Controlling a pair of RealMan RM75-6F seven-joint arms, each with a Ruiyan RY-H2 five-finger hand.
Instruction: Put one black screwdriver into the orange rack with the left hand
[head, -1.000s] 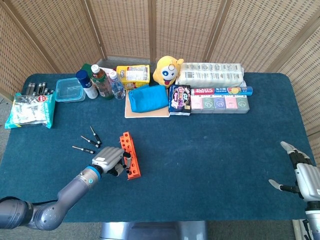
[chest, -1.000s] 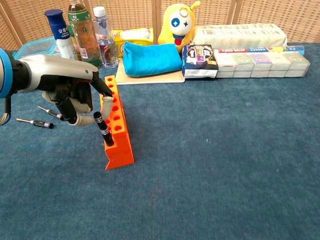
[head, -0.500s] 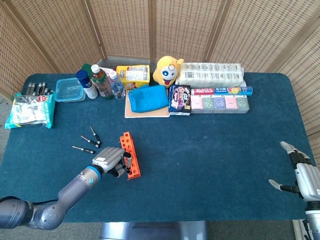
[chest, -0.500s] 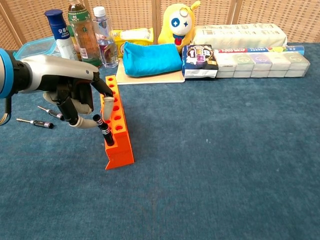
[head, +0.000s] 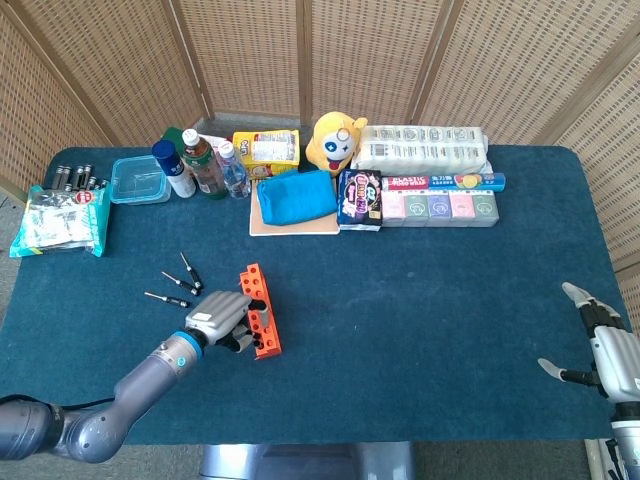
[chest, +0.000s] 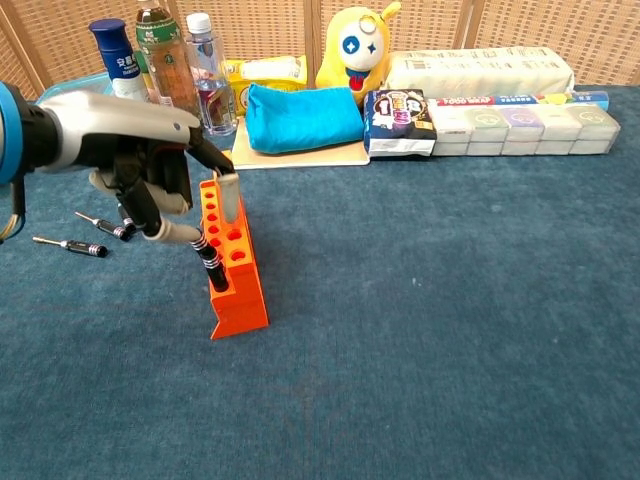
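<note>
The orange rack stands near the table's front left, also seen from above as the rack. One black screwdriver stands tilted in its nearest hole. My left hand hovers over the rack's left side. A pale thumb tip touches the handle's top, and the index finger is raised apart from it. From above, the left hand reaches over the rack's middle. Three more black screwdrivers lie on the cloth to the left. My right hand hovers at the far right edge with fingers apart, holding nothing.
Along the back stand bottles, a clear plastic box, a blue cloth on a board, a yellow plush toy and a row of small boxes. A packet lies at the far left.
My left hand has risen and its index finger has come off the screwdriver. The screwdriver now sits slightly lower in the rack's nearest hole. The right hand has not moved.
</note>
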